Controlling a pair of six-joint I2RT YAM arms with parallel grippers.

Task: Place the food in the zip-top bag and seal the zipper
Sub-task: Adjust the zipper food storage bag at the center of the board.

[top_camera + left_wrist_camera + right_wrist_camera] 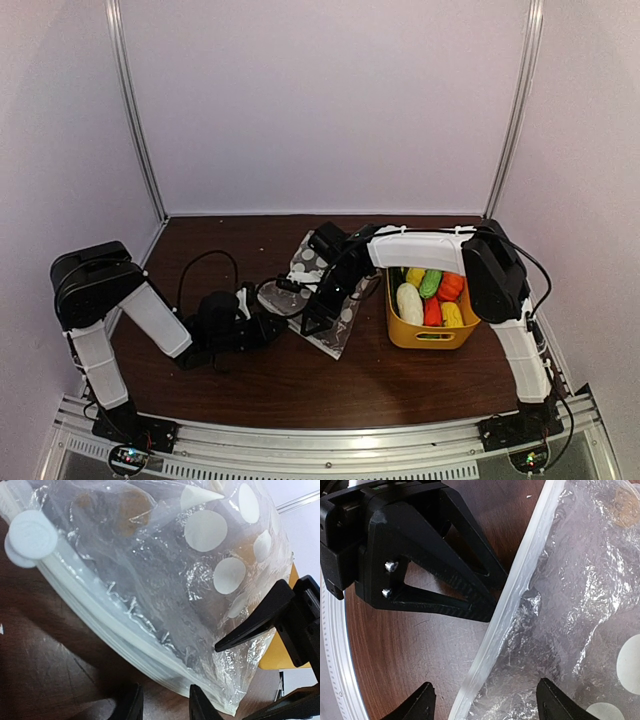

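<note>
The zip-top bag point(312, 262), clear with pale dots, lies flat on the table between both arms. Its zipper point(115, 635) runs diagonally in the left wrist view, with the white slider tab point(31, 535) at the upper left. My left gripper point(165, 706) is open, its tips on either side of the zipper edge. My right gripper point(487, 702) is open and straddles the zipper point(505, 610) near the bag's corner. The food point(430, 295), white, green, red, orange and yellow pieces, sits in the yellow basket point(432, 340).
The basket stands right of the bag, under the right arm's forearm. The two grippers are close together at the bag's near edge, left gripper point(270, 322) beside right gripper point(322, 318). White walls enclose the dark wooden table point(400, 390).
</note>
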